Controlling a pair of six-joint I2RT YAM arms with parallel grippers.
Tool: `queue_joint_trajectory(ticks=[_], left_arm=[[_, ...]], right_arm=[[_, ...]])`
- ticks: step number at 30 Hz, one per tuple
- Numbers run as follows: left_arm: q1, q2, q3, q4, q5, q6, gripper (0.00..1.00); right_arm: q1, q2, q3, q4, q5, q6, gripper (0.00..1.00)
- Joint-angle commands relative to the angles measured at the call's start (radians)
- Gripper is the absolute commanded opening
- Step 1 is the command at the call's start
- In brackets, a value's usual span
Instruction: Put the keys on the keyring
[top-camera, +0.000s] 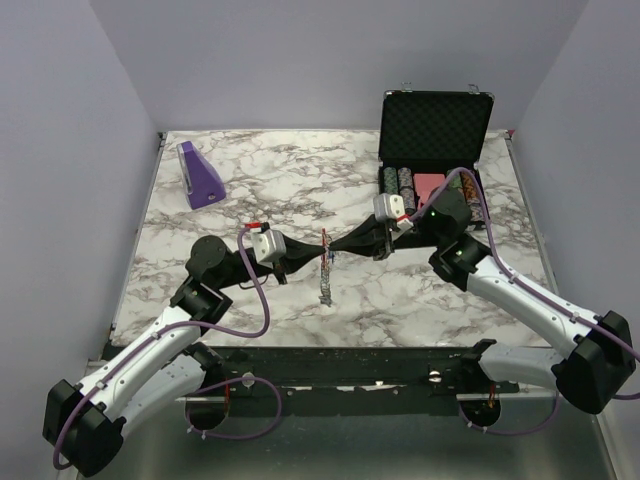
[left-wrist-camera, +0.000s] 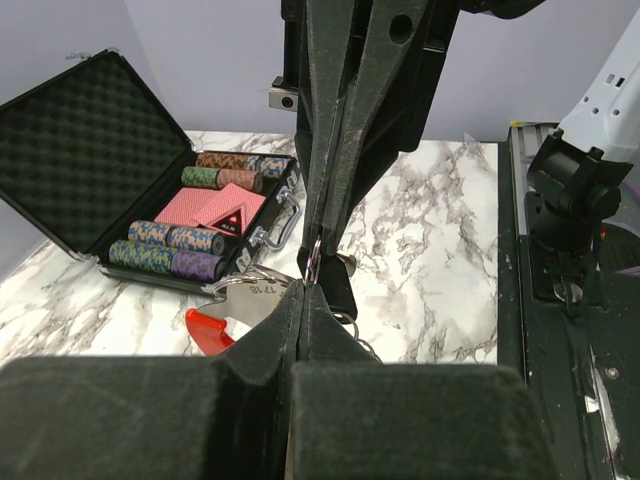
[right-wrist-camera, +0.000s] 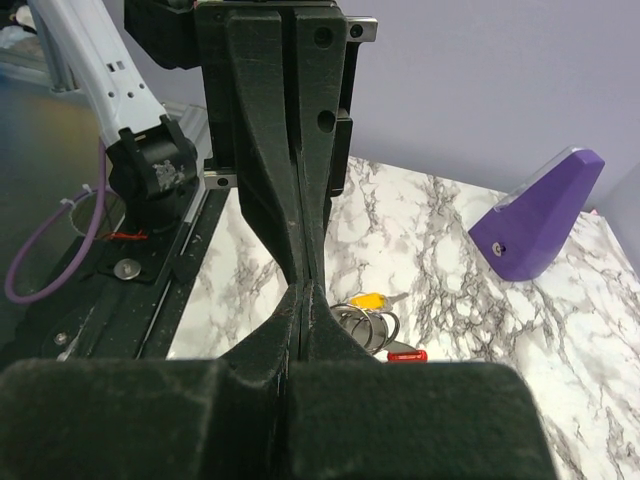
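Overhead, two arms are seen meeting tip to tip above the middle of the table (top-camera: 250, 200). The left end effector (top-camera: 316, 249) and the right end effector (top-camera: 341, 243) are both closed, and the keyring (top-camera: 325, 282) hangs from where they meet. With so little held, any pull in opposite directions would probably twist the bundle free and drop it. Whether its lower end touches the table cannot be told. Counted here are one keyring, one purple wedge (top-camera: 200, 177) and one open case (top-camera: 435, 125), the last two well apart from the work.

From the left wrist, both pairs of fingers are shown pressed together with no gap, and one thin metal ring (left-wrist-camera: 312, 262) is pinched between the opposing tips. A slip seems likely if either grip is eased, since the ring is held only by its edge. One red clip (left-wrist-camera: 208, 330), one silver tag (left-wrist-camera: 250, 298) and one dark-headed key (left-wrist-camera: 342, 287) are counted just beside it, and four rows of chips (left-wrist-camera: 175, 237) in the case.

From the right wrist, the same closed tips are seen touching. One yellowish key (right-wrist-camera: 368, 300) is counted behind them. Further keys are hidden by the fingers, so one could be missed or knocked loose unnoticed.
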Motion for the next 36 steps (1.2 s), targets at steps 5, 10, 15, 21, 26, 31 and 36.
queue_joint_trajectory(ticks=[5,10,15,21,26,31,36], left_arm=[[-0.008,-0.002,0.038,0.007,0.025,0.013,0.00],[-0.006,0.000,0.047,-0.007,-0.007,-0.007,0.00],[0.000,0.009,0.056,-0.010,-0.033,-0.047,0.00],[0.015,0.023,0.059,-0.003,-0.045,-0.094,0.00],[0.034,0.030,0.055,0.019,-0.050,-0.131,0.00],[0.046,0.029,0.044,0.046,-0.047,-0.160,0.00],[0.063,0.026,0.027,0.086,-0.031,-0.197,0.00]], right_arm=[[0.017,0.016,0.037,0.009,-0.022,0.014,0.00],[0.016,0.010,0.038,-0.017,-0.034,-0.014,0.00],[0.017,0.001,0.038,-0.044,-0.048,-0.050,0.00],[0.017,-0.005,0.041,-0.081,-0.049,-0.089,0.00],[0.016,-0.013,0.040,-0.115,-0.049,-0.118,0.00],[0.013,-0.019,0.040,-0.143,-0.045,-0.141,0.00],[0.008,-0.024,0.038,-0.167,-0.037,-0.159,0.00]])
